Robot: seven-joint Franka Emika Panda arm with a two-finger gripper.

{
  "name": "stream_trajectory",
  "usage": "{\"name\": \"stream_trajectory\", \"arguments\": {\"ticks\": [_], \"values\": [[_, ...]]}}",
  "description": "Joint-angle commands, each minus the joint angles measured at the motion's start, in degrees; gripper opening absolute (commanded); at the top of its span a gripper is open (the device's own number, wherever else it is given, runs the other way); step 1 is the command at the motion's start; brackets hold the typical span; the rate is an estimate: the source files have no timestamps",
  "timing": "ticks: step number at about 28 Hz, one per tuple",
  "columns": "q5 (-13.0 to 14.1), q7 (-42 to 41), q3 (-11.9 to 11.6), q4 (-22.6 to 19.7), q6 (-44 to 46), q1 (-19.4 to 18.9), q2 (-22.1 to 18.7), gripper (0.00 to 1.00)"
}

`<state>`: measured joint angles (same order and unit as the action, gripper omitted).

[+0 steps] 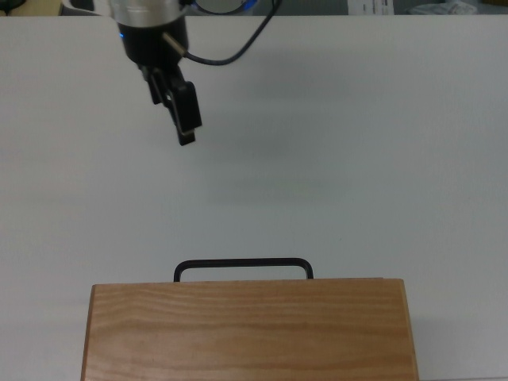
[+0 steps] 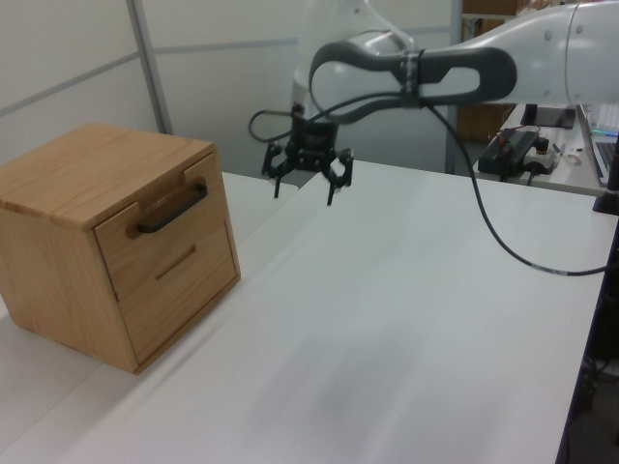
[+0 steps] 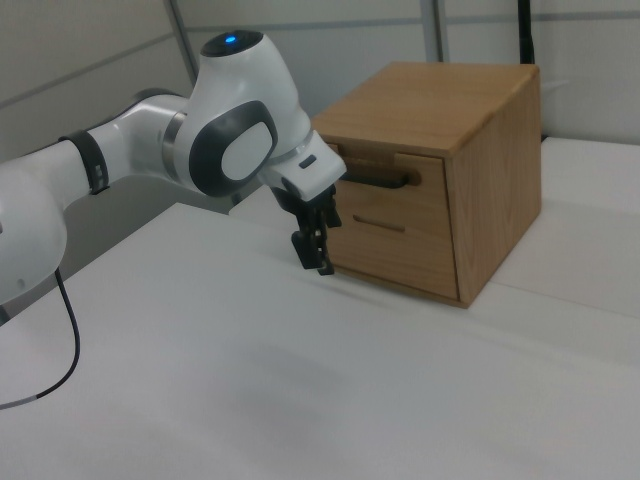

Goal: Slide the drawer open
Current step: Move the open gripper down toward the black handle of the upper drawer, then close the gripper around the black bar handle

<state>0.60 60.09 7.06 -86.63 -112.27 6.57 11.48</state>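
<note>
The drawer (image 2: 164,232) is the upper front panel of a light wood cabinet (image 2: 82,169) and sits shut, flush with the cabinet face. Its thin black bar handle (image 2: 174,208) (image 1: 242,265) (image 3: 385,181) sticks out toward the table. My gripper (image 2: 305,190) hangs open above the white table with nothing between its fingers. It is well apart from the handle, toward the left view's right. In the top view the gripper (image 1: 186,135) appears edge-on, above and left of the handle. In the right view the gripper (image 3: 315,252) hovers just left of the cabinet front.
Below the drawer is a second panel with a slot (image 2: 176,262). The cabinet stands on a white table (image 2: 387,319). A black cable (image 2: 503,222) loops from the arm. A cluttered desk (image 2: 532,145) stands beyond the table's far edge.
</note>
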Motion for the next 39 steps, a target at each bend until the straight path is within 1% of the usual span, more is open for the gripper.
{"name": "stream_trajectory", "arguments": {"ticks": [1,3,4,6,9,10,13,14,15,18,19,20,21,24,25,28,29,30,33,35,39], "values": [[-4.20,10.20,0.32,0.85,-5.14,-2.87,2.13,1.00],[-6.74,13.89,0.50,0.85,-7.17,-3.49,2.75,1.00],[-9.37,17.39,0.76,0.85,-8.83,-3.75,3.10,1.00],[-11.40,20.31,1.90,1.03,-10.94,-3.76,4.16,1.00],[-13.43,23.40,3.31,2.17,-14.02,-3.49,5.56,1.00],[-14.30,24.36,3.66,2.78,-15.42,-3.58,6.70,1.00],[-15.10,24.72,4.27,4.45,-18.41,-3.67,8.90,1.00],[-15.45,24.81,4.62,5.24,-19.38,-3.58,9.78,1.00],[-16.50,25.07,5.41,6.90,-20.79,-3.49,11.61,1.00],[-18.96,26.91,6.47,10.59,-21.85,-3.14,14.78,1.00],[-20.02,27.62,6.82,12.00,-22.03,-3.06,15.84,1.00],[-21.85,28.93,7.09,14.45,-22.29,-3.05,17.42,1.00],[-22.57,29.29,7.26,15.43,-22.38,-3.05,18.13,1.00],[-24.15,29.82,7.79,17.28,-22.73,-3.14,19.80,0.97],[-24.68,29.82,8.58,17.64,-22.73,-3.14,20.33,0.96],[-25.91,31.13,9.11,17.99,-22.82,-3.40,21.12,0.94],[-26.61,31.75,9.37,18.17,-22.82,-3.49,21.47,0.94],[-28.36,32.97,9.72,19.21,-22.73,-3.67,22.17,0.91],[-30.22,34.65,9.90,20.10,-22.73,-3.84,23.32,0.90],[-30.83,35.00,9.99,20.54,-22.73,-3.93,23.67,0.89],[-30.92,35.01,9.90,21.59,-22.73,-4.72,24.55,0.86]]}}
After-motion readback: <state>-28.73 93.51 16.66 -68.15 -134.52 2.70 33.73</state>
